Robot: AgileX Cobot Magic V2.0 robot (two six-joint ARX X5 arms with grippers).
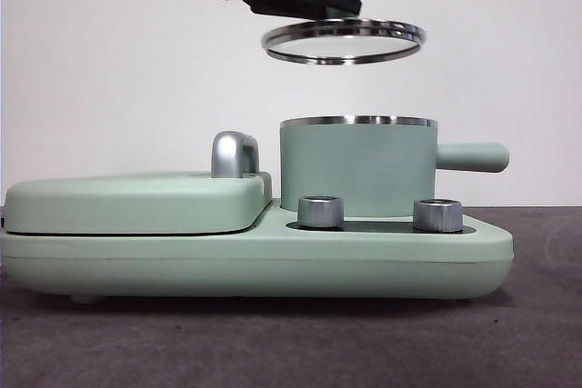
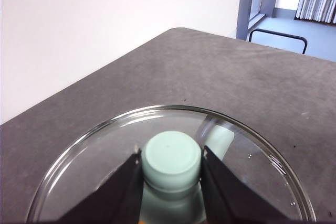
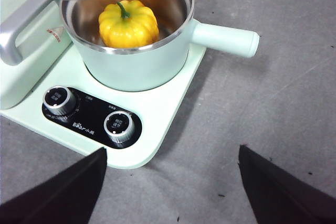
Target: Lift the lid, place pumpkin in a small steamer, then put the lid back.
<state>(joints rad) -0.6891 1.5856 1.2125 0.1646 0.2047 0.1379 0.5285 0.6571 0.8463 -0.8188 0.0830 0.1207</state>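
While lid point(image 1: 344, 41) hovers, only right wrist shows pumpkin point(image 3: 128, 23).

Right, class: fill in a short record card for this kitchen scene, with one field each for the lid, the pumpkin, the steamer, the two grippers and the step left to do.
lid: held in the air above the steamer, level, off the rim
pumpkin: inside the steamer, stem up
steamer: open, standing on the green base behind two silver knobs
left gripper: fingers shut on the lid's knob
right gripper: open, holding nothing, beside the base
step left: lower the lid back onto the steamer
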